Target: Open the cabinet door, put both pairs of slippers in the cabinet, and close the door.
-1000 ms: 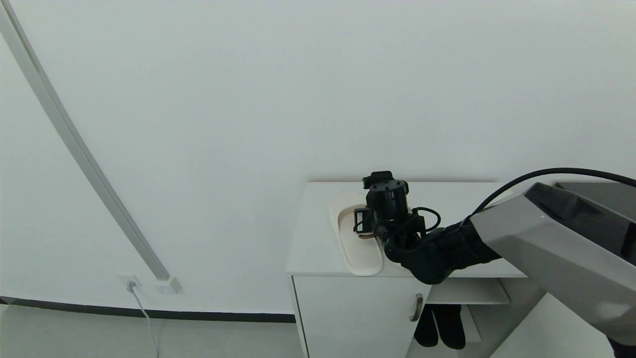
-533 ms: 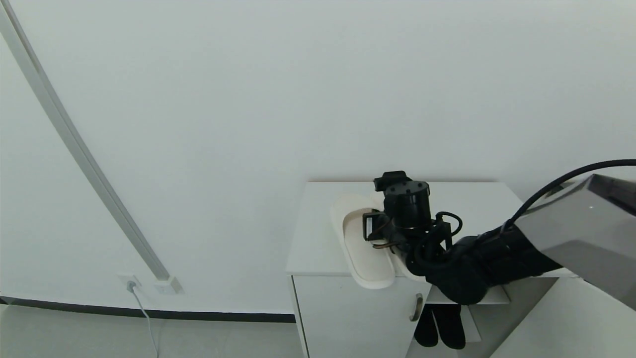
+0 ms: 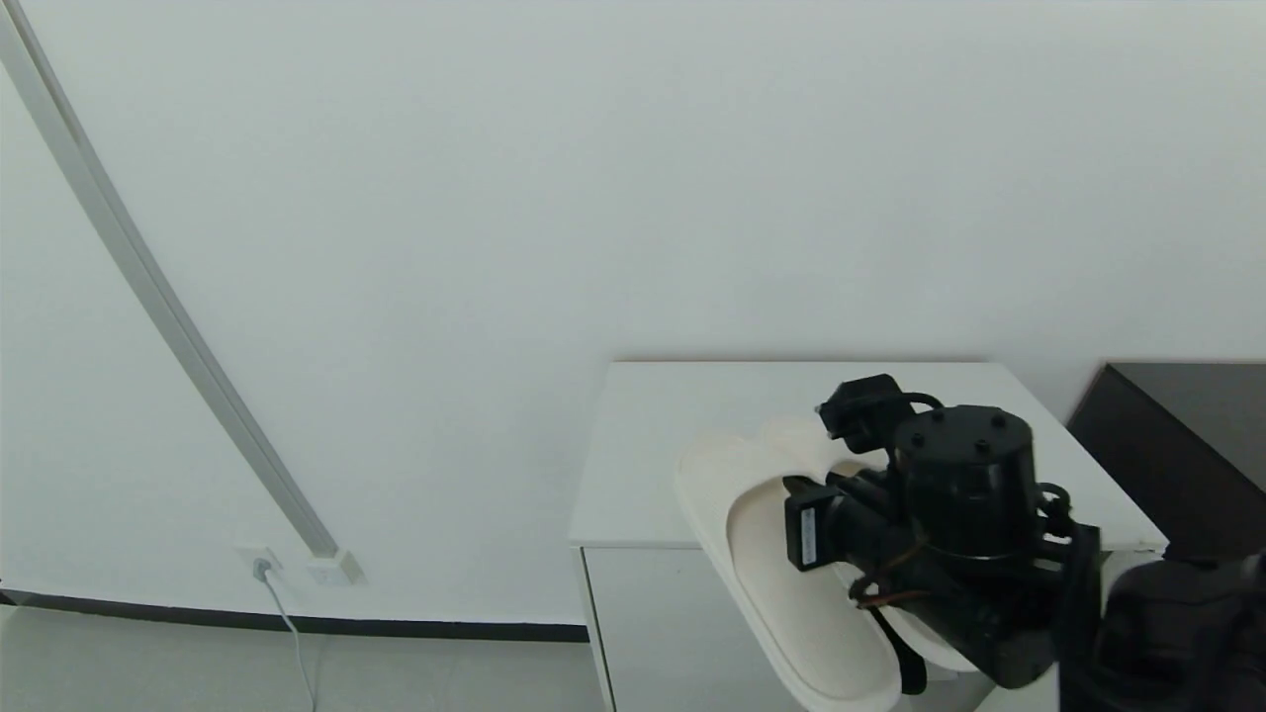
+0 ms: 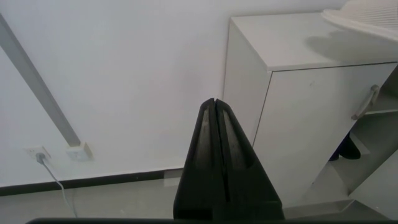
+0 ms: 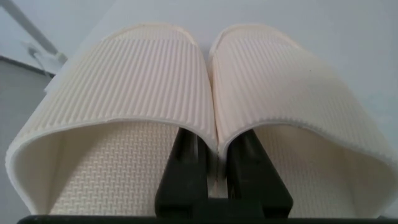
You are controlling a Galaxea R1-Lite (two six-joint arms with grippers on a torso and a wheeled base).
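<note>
Your right hand (image 5: 216, 168) is clamped on the inner edges of the cream slippers (image 3: 791, 583), which jut past the cabinet's (image 3: 673, 445) front edge at 5 o'clock in the head view. Your left hand (image 4: 214, 118) is closed and empty, held out in front, higher than the cabinet top.

Bright, even light (diffuse); soft shadow on cabinet (image 4: 273, 43) top.

Cream ribbed slippers (image 5: 149, 74), plain white cabinet (image 3: 643, 445), pale grey wall (image 3: 593, 198)
</note>
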